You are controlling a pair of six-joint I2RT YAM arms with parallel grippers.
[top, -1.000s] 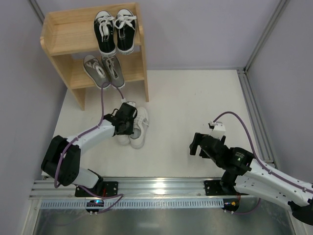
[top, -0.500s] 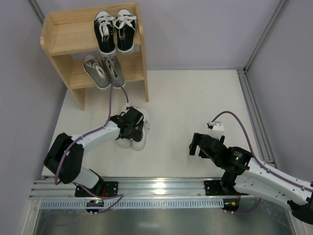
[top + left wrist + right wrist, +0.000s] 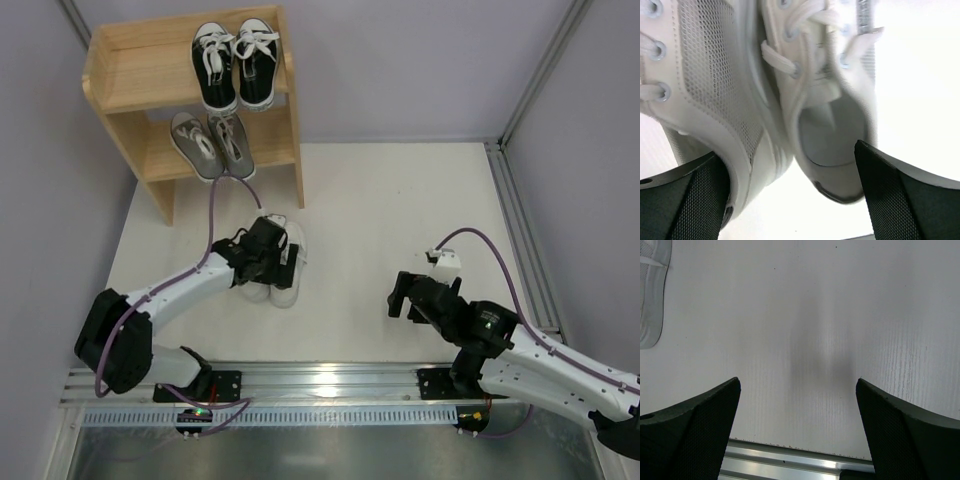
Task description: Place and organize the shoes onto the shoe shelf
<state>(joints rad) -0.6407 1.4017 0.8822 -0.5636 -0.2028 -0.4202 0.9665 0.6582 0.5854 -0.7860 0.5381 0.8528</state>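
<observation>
The wooden shoe shelf [image 3: 120, 75] stands at the back left. A black pair with white toe caps [image 3: 236, 65] sits on its top tier and a grey pair [image 3: 210, 145] on the lower tier. The all-white pair [image 3: 288, 280] lies side by side on the floor in front of it. My left gripper [image 3: 268, 258] hovers right over that pair. In the left wrist view it [image 3: 786, 150] is open, its left finger in the left shoe's opening and its right finger outside the right shoe. My right gripper [image 3: 405, 297] is open over bare floor, nothing between its fingers [image 3: 905, 435].
The white floor board [image 3: 400, 220] is walled in by grey panels at the left, back and right. A metal rail [image 3: 320, 380] runs along the near edge by the arm bases. The heel of a white shoe [image 3: 650, 290] shows at the right wrist view's left edge.
My left gripper has opened wide and shifted a little right over the white pair's heels. The right arm has not moved.
</observation>
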